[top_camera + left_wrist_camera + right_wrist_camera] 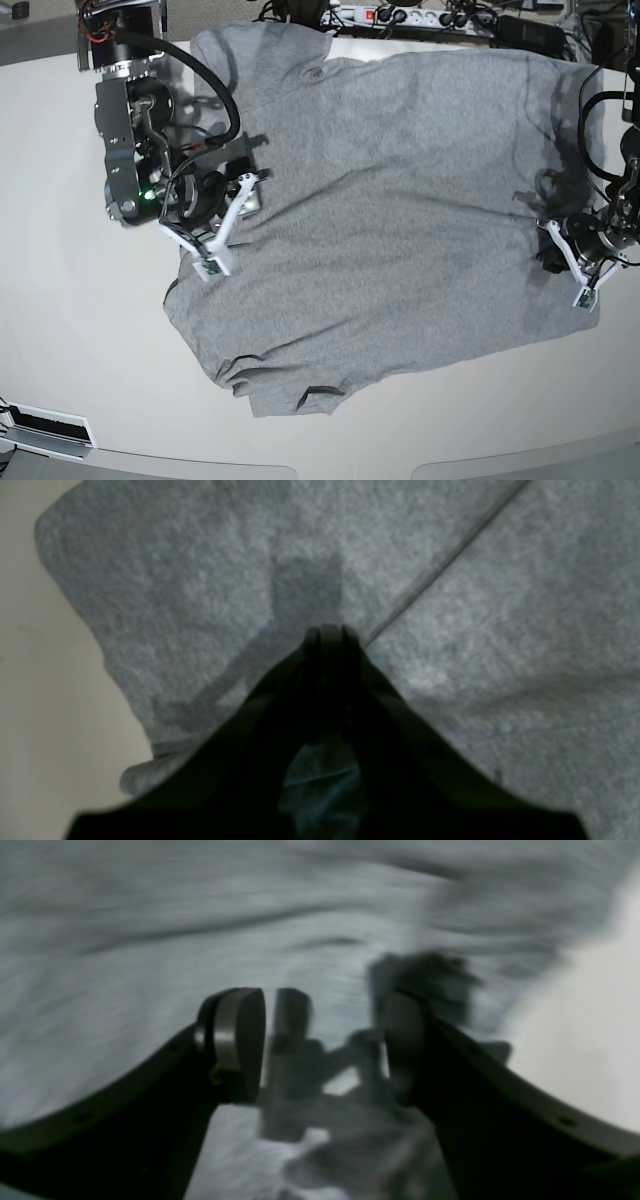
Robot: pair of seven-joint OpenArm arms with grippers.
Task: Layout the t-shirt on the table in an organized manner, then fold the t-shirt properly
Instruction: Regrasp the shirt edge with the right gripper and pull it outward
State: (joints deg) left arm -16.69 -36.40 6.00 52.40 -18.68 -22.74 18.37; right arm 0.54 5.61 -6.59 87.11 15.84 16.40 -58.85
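Watching the t-shirt (390,210) spread mid-frame on the table (60,330), I see my right gripper (228,228) gaping, the left gripper (585,270) pinched closed at the shirt's right edge; dragging risks bunching.

Beyond the far edge of the worktop (60,330), a white power strip (400,15) with a red switch lies among tangled black cables (480,20). Light is even and bright, giving the glossy surface a soft sheen. A white device (45,428) sits at the near left corner.
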